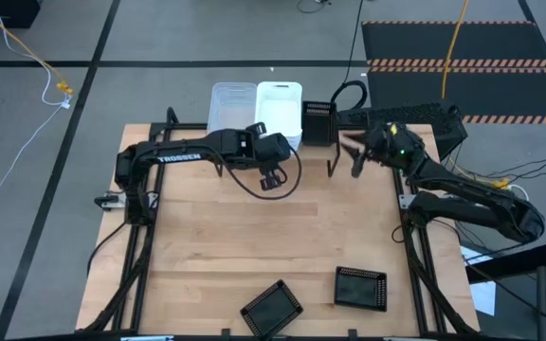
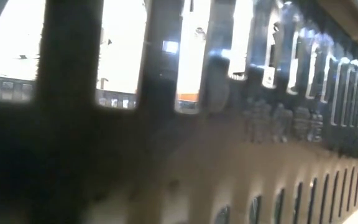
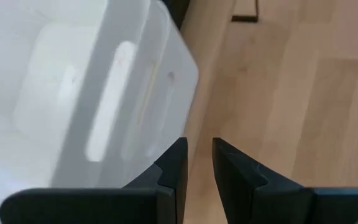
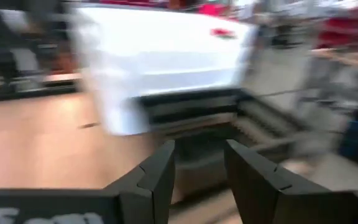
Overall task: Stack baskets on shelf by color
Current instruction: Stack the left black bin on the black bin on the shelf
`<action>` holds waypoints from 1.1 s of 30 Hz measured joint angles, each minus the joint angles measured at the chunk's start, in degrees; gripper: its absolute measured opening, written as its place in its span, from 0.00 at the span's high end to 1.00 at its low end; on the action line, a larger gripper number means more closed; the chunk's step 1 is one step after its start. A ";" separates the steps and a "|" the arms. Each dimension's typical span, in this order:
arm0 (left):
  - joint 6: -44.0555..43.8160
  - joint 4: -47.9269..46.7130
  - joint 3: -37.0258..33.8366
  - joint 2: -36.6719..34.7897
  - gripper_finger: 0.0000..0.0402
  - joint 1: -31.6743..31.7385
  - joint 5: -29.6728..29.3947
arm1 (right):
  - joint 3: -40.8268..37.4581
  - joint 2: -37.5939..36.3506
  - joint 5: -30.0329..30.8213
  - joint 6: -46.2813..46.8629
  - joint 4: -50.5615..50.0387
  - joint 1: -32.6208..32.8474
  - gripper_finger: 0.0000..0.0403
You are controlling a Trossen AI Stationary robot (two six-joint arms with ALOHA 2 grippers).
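Observation:
On the shelf (image 1: 322,150) at the table's far edge, a clear basket (image 1: 232,107), a white basket (image 1: 279,106) and a black mesh basket (image 1: 318,121) stand side by side. Two more black baskets (image 1: 271,308) (image 1: 361,287) lie on the tabletop by the near edge. My left gripper (image 1: 271,177) (image 3: 199,155) hovers in front of the white basket (image 3: 86,87), open by a narrow gap, with nothing between its fingers. My right gripper (image 1: 354,159) (image 4: 199,158) is open, just right of the shelf's black basket (image 4: 204,118), and touches nothing.
A black mesh wall (image 2: 241,124) stands right against the low camera and blocks that view. The middle of the tabletop (image 1: 273,232) is bare wood. A black table frame (image 1: 415,256) runs along both sides. Cables lie beyond the far right corner (image 1: 349,95).

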 joint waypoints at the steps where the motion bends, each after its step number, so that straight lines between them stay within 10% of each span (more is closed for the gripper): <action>1: -0.76 0.61 -0.65 -0.06 0.81 -0.28 -0.02 | 0.00 0.03 -1.81 0.43 -0.56 1.16 0.67; 9: -8.89 12.23 -16.14 -6.00 0.81 -6.28 0.01 | -0.02 -0.36 -5.02 0.63 -4.63 15.97 0.67; 16: -8.28 16.49 -25.44 -10.81 0.81 -24.82 8.71 | -0.02 -3.63 -4.89 -0.14 -6.22 26.17 0.67; 24: -4.46 43.41 -35.57 -8.03 0.81 -42.22 8.23 | -0.04 -6.88 -4.80 0.30 -14.08 30.47 0.67; 33: -36.16 53.16 -36.12 -6.57 0.81 -45.38 1.34 | -0.61 -7.04 -4.71 1.25 -24.74 32.65 0.67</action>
